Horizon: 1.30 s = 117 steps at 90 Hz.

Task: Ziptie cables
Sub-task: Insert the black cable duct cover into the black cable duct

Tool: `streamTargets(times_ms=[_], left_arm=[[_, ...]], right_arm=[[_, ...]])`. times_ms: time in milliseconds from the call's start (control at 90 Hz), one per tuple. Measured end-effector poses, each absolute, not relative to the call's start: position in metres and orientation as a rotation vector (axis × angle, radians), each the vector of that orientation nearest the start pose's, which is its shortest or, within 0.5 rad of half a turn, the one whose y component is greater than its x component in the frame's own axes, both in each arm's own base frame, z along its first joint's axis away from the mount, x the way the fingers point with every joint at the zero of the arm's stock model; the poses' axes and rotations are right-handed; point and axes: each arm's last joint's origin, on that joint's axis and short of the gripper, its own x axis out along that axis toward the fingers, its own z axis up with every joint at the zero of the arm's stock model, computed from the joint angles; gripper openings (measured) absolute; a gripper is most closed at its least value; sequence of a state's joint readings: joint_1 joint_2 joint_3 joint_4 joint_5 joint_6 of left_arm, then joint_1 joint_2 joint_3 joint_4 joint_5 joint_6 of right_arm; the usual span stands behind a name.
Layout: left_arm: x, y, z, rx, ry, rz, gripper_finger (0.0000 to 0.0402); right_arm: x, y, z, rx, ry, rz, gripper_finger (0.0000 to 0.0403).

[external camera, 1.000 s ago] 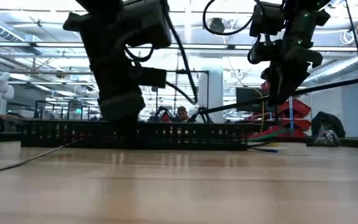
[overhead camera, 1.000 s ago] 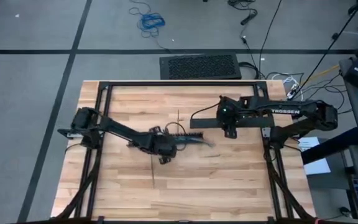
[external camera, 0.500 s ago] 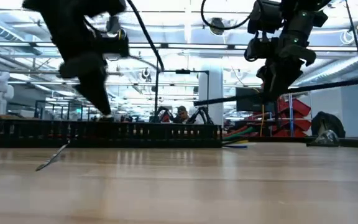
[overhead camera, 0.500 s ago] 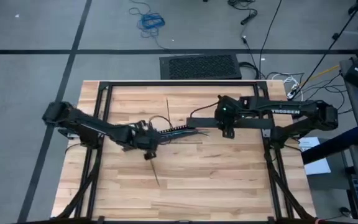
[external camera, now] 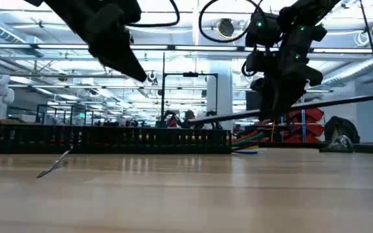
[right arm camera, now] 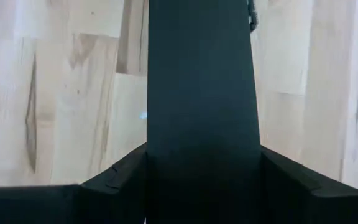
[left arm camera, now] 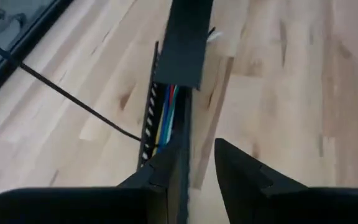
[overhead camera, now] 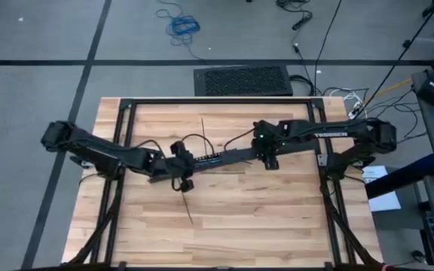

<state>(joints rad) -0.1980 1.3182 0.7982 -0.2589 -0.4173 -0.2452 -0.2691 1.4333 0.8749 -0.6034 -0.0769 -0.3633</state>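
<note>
The cables [left arm camera: 165, 118] lie inside the long black slotted bar [overhead camera: 215, 159], which rests flat on the table; their coloured ends stick out of the bar's right end [external camera: 251, 140]. My left gripper [left arm camera: 201, 171] hangs open above the bar's middle, touching nothing. Over the bar's right end, my right gripper [overhead camera: 267, 156] is shut on a long flat black strip [external camera: 329, 105]. The strip's lower end [left arm camera: 182, 53] covers the far part of the bar. Whether it touches the bar, I cannot tell. My right gripper pinches the flat black strip across its width, one finger [right arm camera: 114, 180] on each long edge, coming from above. The strip [right arm camera: 201, 93] runs on past the fingers and is tilted: its left end [external camera: 193, 120] sits low by the bar's top, its right end [external camera: 368, 99] higher.
One thin black zip tie [overhead camera: 187, 208] lies on the wood nearer than the bar, also seen as a strip [external camera: 54, 164] in the low view. Another zip tie [overhead camera: 203, 128] lies farther back. A black metal frame [overhead camera: 217, 101] borders the table.
My left gripper has gone toward the table's left edge and then risen off the slotted bar. The bar, with the cables in it, has slid along the table to the left. My right gripper has moved left and a little down with the strip, whose left end now dips lower.
</note>
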Motion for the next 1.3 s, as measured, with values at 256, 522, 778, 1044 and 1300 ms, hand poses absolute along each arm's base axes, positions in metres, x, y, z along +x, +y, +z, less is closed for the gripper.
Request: streamTargets(times_ms=[256,522,778,1044,1300], left_arm=[[0.265,-0.041,0.214,0.041,0.753,0.294,0.0096],[0.265,-0.041,0.214,0.057,0.755,0.275,0.0096],[0.275,-0.033,0.217,0.102,0.686,0.25,0.0096],[0.3,-0.016,0.195,0.121,0.676,0.225,0.0096],[0.312,0.005,0.182,0.106,0.657,0.319,0.0096]], right_arm=[[0.265,-0.076,0.185,-0.156,1.135,0.043,0.0221],[0.268,-0.079,0.18,-0.173,1.138,0.055,0.0221],[0.27,-0.08,0.172,-0.167,1.161,0.069,0.0221],[0.275,-0.082,0.161,-0.16,1.178,0.072,0.0221],[0.275,-0.082,0.162,-0.153,1.177,0.067,0.0221]])
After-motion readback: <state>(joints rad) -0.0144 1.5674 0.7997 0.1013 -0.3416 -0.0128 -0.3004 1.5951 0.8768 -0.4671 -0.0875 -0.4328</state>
